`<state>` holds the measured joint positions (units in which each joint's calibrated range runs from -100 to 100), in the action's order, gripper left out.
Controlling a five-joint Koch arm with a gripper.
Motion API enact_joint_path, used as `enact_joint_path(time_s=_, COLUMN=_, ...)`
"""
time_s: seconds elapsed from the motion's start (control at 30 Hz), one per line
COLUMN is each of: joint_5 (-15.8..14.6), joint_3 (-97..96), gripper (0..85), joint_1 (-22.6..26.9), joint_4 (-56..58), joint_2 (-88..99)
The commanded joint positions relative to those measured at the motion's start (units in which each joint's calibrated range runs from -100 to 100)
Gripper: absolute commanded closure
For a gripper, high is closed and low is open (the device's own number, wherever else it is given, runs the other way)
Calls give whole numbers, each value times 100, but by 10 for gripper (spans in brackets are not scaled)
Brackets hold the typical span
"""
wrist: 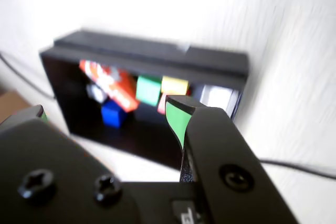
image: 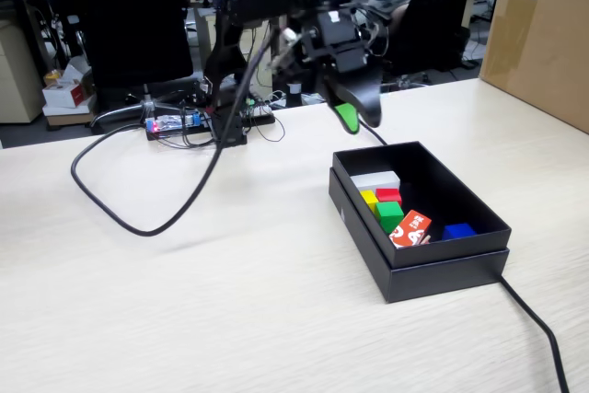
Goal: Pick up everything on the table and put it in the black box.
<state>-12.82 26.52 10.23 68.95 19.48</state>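
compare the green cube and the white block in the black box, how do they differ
Colour: the green cube is bright green, the white block plain white.
Shape: the cube's sides look equal, the block is longer and flatter.
Place, in the fixed view: the block lies at the far end of the black box, the cube nearer the middle, beside the printed packet.
Both rest inside the box.

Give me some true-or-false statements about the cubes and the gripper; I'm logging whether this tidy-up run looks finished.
1. The small green cube lies inside the shallow matte black cardboard box. True.
2. The small yellow cube sits on the pale wood-grain tabletop. False: it is in the box, beside the small red cube.
3. The black gripper grips a cube. False: its jaws stand apart with nothing between them.
4. A white block lies in the box. True.
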Motion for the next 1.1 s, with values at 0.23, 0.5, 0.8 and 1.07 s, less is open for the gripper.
enact_joint_path(time_s=0.23, joint_5=781, joint_3=-2978, gripper=392, joint_1=-659, joint_4=-2519, joint_2=2601)
enact_joint_path(time_s=0.5, joint_5=977, joint_3=-5607, gripper=388, joint_1=-679, joint_4=-3660, joint_2=4334)
enact_joint_path(time_s=0.8, joint_5=1045, joint_3=-7928, gripper=368, joint_1=-694, joint_4=-4904, joint_2=6124)
enact_joint_path(time_s=1.07, joint_5=1158, joint_3=-9551, gripper=370, joint_1=-904, joint_4=-5923, joint_2=7122)
